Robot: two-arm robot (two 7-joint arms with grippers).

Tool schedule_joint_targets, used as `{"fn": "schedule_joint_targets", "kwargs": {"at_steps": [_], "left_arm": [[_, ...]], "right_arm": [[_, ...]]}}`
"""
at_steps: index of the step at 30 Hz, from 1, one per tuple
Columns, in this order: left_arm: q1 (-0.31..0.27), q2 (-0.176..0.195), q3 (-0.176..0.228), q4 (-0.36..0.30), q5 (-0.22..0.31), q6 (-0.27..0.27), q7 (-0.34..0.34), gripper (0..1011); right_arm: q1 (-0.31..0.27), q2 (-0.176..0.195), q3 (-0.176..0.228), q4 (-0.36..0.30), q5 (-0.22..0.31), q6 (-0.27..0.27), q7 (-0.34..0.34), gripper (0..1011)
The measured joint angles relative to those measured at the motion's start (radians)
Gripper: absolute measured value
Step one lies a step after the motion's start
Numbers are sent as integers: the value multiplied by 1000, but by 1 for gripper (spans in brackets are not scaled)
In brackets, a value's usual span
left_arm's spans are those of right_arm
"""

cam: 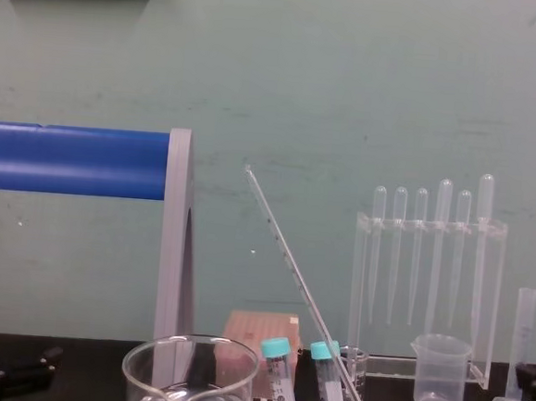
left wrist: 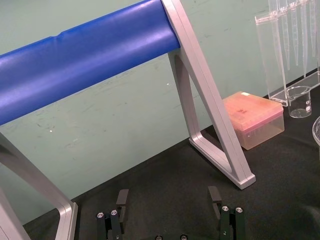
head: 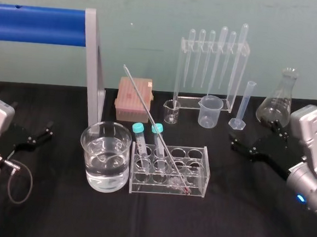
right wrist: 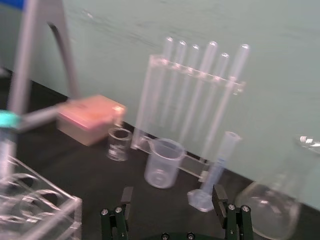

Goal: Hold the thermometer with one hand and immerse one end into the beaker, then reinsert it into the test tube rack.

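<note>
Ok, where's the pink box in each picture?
Head view: the pink box stands behind the beaker, beside the grey frame leg.
Left wrist view: it sits just past that leg's foot.
Right wrist view: blurry, next to a small glass beaker.
Chest view: low in the middle, behind the teal-capped tubes.
Shared landmark: the tall pipette stand, near it in all four.

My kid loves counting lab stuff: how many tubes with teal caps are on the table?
2. One teal-capped tube stands at the left end of the test tube rack, beside the beaker; the other stands just right of it. None looks hidden.
</note>
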Motion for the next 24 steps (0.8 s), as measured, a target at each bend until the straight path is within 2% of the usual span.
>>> {"fn": "schedule_joint_targets", "kwargs": {"at_steps": [3,4,5,7,8,11,12,14,17,19,24], "left_arm": [[0,0,0,0,0,0,0,1008],[0,0,0,0,0,0,0,1008],[0,0,0,0,0,0,0,1008],[0,0,0,0,0,0,0,1008],[0,0,0,0,0,0,0,1008],[0,0,0,0,0,0,0,1008],[0,0,0,0,0,0,0,1008],[0,0,0,0,0,0,0,1008],[0,0,0,0,0,0,0,1008],[0,0,0,0,0,0,0,1008],[0,0,0,0,0,0,0,1008]], "right_arm": [[-7,27,39,-58,132,71,135,1003],[-7,27,39,-58,132,71,135,1003],[-5,38,50,-78,179,102,192,1003],[2,48,56,-94,215,128,245,1003],[13,55,58,-107,243,152,295,1003],[30,58,54,-123,266,175,356,1003],[46,58,45,-134,274,184,397,1003],[62,56,34,-143,280,188,432,1003],[106,39,-6,-151,280,188,491,1003],[140,17,-38,-141,266,187,507,1003],[200,-31,-89,-99,238,197,511,1003]]}}
